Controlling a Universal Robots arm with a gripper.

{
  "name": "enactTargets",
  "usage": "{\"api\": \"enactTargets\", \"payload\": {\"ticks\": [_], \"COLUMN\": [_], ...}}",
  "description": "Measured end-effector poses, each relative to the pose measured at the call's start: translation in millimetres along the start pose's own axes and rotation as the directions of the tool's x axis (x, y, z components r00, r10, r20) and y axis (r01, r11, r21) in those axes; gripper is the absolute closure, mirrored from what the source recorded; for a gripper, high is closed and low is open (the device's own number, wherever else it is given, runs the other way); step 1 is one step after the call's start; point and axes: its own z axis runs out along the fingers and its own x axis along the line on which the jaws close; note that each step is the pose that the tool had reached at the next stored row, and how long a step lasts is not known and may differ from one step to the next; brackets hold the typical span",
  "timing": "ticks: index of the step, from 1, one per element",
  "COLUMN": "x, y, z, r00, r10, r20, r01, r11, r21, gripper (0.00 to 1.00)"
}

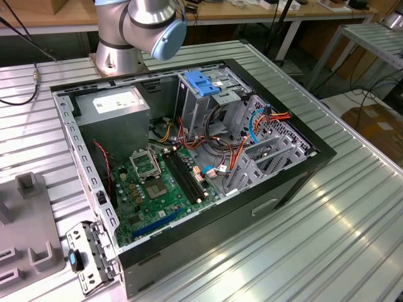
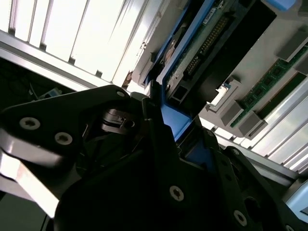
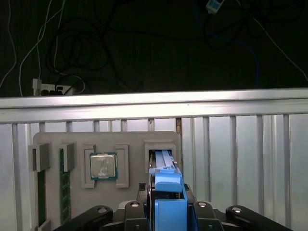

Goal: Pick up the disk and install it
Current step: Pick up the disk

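The gripper (image 3: 168, 214) is opening around the disk (image 3: 167, 190): in the first wrist view its black fingers (image 3: 143, 211) are still close to the two broad sides with no gap that I can see, and the blue rail (image 3: 168, 185) runs up between them. The second wrist view shows the same moment from close by, with the disk (image 2: 202, 53) reaching away from the gripper (image 2: 166, 132) and showing its circuit-board face and connector. The disk stands on edge, directly beyond the fingertips, with its far end at an upright pocket in the grey holder plate (image 3: 130, 139). I cannot tell whether that end sits in the pocket or stands just clear of it. Standing the disk on its narrow edge appears deliberate: the thin dimension is offered to the jaws, so a straight descent can straddle it and a straight lift can free it. On the same plate, to one side of the gripper, a processor chip (image 3: 103, 166) and memory sticks (image 3: 61, 183) lie in their own recesses, each kept apart — probably so the fingers meet one part at a time. In the exterior view the computer case (image 1: 302, 170) lies open on its side on the ribbed table (image 1: 352, 214), so the drive cage (image 1: 203, 85) can be reached from above. I cannot tell how far it is from the gripper.
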Motion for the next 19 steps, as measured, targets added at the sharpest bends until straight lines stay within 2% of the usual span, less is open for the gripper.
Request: {"api": "enactTargets", "payload": {"ticks": [9, 11, 19], "x": [0.0, 0.0, 0.3], "y": [0.0, 0.0, -0.3], "z": [-1.5, -4.3, -23.7], "r00": [1.0, 1.0, 1.0], "r10": [0.0, 0.0, 0.0], "r20": [0.0001, 0.0, 0.0], "r01": [0.0, 0.0, 0.0], "r11": [1.0, 1.0, 1.0], "r21": [0.0002, -0.0001, 0.0], "gripper": [0.63, 0.63, 0.63]}}
